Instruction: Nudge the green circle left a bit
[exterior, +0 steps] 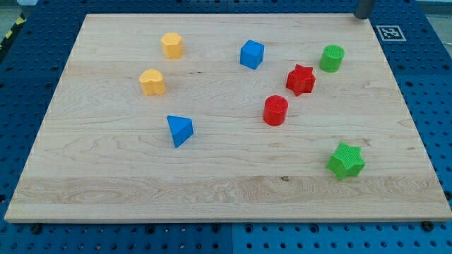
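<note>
The green circle (331,58), a short green cylinder, stands at the board's upper right. My tip (363,16) shows as a dark rod end at the view's top right corner, on the board's top edge. It is above and to the right of the green circle and apart from it. The red star (301,80) lies just below-left of the green circle.
A red cylinder (275,111) sits below the red star. A blue cube (251,54) lies left of the green circle. A green star (346,161) is at lower right. A blue triangle (179,130), a yellow hexagon (171,45) and a yellow heart (152,82) lie on the wooden board (226,190).
</note>
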You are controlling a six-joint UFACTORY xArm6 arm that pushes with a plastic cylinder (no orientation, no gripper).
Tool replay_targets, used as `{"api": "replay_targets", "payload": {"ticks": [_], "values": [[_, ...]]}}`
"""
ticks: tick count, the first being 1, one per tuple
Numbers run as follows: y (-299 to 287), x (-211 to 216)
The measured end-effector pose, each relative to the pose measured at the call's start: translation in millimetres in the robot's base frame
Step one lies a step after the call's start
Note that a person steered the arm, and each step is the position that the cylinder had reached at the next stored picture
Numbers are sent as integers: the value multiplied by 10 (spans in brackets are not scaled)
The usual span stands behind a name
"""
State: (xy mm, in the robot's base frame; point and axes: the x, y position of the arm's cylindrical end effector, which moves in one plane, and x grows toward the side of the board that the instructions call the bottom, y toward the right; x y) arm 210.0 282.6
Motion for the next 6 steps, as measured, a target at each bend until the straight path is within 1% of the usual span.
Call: {"api": "replay_targets", "payload": {"ticks": [2,4,5,6], "values": [[0,416],[0,1057],[-103,1146],[-325,1146]]}}
